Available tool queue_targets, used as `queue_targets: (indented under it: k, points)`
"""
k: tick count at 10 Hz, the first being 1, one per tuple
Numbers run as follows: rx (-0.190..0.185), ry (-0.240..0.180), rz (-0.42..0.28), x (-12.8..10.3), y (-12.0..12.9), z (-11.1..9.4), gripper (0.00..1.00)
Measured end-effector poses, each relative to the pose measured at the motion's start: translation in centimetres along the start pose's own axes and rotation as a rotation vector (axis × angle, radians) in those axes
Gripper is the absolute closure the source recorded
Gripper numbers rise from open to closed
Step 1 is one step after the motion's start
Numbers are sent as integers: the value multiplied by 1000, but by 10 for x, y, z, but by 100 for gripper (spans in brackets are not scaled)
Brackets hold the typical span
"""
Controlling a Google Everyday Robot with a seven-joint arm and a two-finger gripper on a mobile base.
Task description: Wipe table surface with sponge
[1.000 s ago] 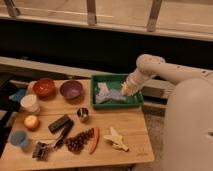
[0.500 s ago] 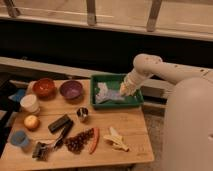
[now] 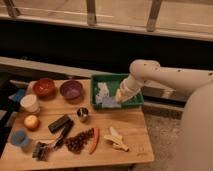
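A pale blue soft thing [image 3: 103,95], perhaps the sponge, is held in my gripper above a green tray [image 3: 134,101] at the back right of the wooden table [image 3: 130,125]. I cannot tell whether it is a sponge or a cloth. My white arm reaches in from the right, and my gripper [image 3: 120,95] is well above the tray, holding the pale thing.
On the table are a red-brown bowl [image 3: 44,87], a purple bowl [image 3: 71,90], a white cup [image 3: 30,103], an orange fruit [image 3: 31,122], a blue cup [image 3: 19,138], a black block [image 3: 60,123], a metal cup [image 3: 83,115], grapes [image 3: 77,142], a red chili [image 3: 94,140] and a banana [image 3: 116,138].
My gripper has moved a little left above the green tray, holding the pale blue thing. The things on the table have not moved.
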Motion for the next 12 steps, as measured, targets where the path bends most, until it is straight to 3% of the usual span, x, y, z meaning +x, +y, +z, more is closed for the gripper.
queue_targets:
  k: [4,10,12]
  points:
    - [-27,124,-22,39,-32,10,100]
    - [-24,129,-27,39,-30,12,100]
    - [4,165,-1,49,-34,19,100]
